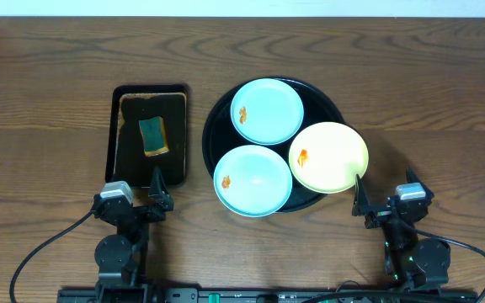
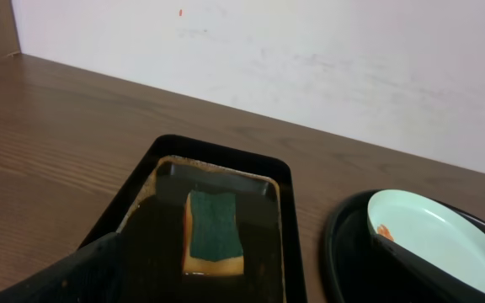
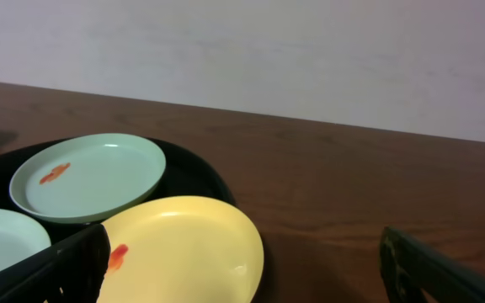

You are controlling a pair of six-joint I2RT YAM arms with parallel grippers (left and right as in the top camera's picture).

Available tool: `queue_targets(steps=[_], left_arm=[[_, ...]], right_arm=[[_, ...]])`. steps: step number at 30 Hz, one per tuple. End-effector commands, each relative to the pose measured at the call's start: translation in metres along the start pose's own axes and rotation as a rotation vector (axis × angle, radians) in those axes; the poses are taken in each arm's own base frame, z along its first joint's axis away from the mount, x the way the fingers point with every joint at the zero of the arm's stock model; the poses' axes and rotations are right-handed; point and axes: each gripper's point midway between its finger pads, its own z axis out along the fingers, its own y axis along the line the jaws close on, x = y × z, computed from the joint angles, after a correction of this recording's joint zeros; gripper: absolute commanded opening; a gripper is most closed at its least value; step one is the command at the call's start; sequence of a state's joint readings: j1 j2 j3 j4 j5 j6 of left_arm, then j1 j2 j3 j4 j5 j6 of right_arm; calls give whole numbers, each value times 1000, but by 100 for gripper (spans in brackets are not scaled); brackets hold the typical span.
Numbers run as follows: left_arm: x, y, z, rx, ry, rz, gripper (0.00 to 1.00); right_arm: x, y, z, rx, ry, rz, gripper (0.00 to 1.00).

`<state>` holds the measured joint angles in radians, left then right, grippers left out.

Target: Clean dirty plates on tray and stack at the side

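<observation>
Since neither arm holds anything yet, the step in hand is probably fetching the sponge (image 1: 154, 136), which lies in the small rectangular tray (image 1: 114, 126) on the left. The left gripper (image 1: 160, 190) hovers at that tray's near end, its jaws spread wide and empty. It should come down squarely over the sponge and pinch its long sides gently, since the foam under the green scouring face will likely squash. The right gripper (image 1: 361, 202), equally spread, sits just beside the yellow plate (image 1: 328, 156), well placed to steady its thin rim. That plate overhangs the right edge of the round tray (image 1: 318, 97), which is glossy black with a raised rim. The two blue-green plates (image 1: 266, 110) lie to its left. All three are smooth and shallow, and each bears an orange smear.
</observation>
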<state>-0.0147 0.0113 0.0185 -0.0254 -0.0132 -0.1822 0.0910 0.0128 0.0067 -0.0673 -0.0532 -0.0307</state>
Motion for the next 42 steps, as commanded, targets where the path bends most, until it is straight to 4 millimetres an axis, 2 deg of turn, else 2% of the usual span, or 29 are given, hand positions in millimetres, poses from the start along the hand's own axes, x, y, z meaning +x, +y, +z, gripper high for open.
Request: queue_targets(steps=[1,18,21,28,34,42], left_arm=[[16,8,1,-31,49,20,90],[15,8,1,-32,48,22,90],[9,20,0,-102,19,40,90],[7,20,0,-106,10,39,91],[0,-5,1,36,-13,34,90],[-27,-26,-3,142,-120,33,90]], right_arm=[[1,3,0,-11,3,-8,99],[1,3,0,-11,3,-8,99],[1,3,0,-11,3,-8,99],[1,3,0,-11,3,-9,99],[1,3,0,-11,1,-9,99],[-2,3,0,-16,-9,-9,99]])
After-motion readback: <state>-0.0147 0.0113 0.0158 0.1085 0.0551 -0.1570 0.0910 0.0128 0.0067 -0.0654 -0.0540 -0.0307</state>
